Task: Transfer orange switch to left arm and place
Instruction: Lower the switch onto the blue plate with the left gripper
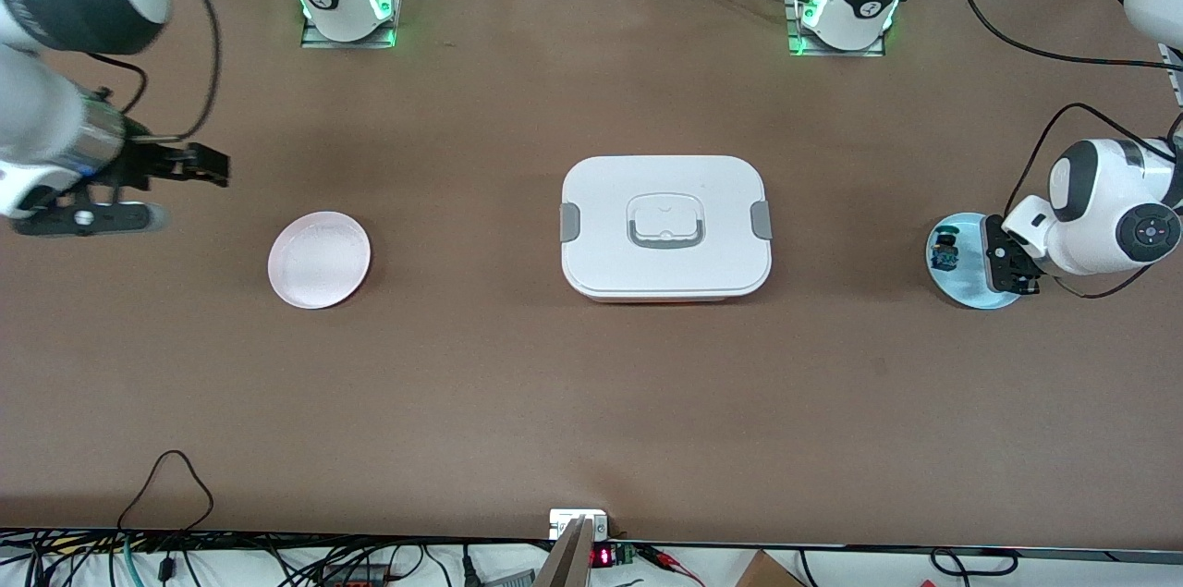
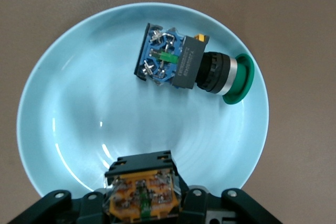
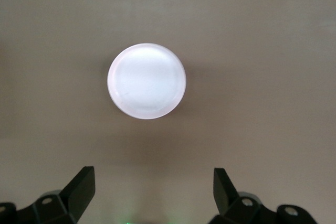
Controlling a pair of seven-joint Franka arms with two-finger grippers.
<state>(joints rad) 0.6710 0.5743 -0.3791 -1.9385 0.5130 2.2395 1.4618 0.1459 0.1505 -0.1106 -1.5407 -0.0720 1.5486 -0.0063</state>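
The orange switch [image 2: 143,192] sits between the jaws of my left gripper [image 2: 144,203], which is opening, low over the light blue plate [image 2: 79,129] at the left arm's end of the table. In the front view this gripper [image 1: 1009,271] hides the switch. My right gripper [image 1: 199,164] is open and empty, up in the air at the right arm's end, above bare table beside the pink plate [image 1: 319,260]; its open fingers [image 3: 81,187] show in the right wrist view. The white box [image 1: 610,199] stands shut at mid-table between the two plates.
A blue switch with a green button [image 2: 184,66] lies on its side in the light blue plate [image 1: 970,291], also seen in the front view [image 1: 945,251]. The pink plate [image 3: 146,81] holds nothing. Cables run along the table's edges.
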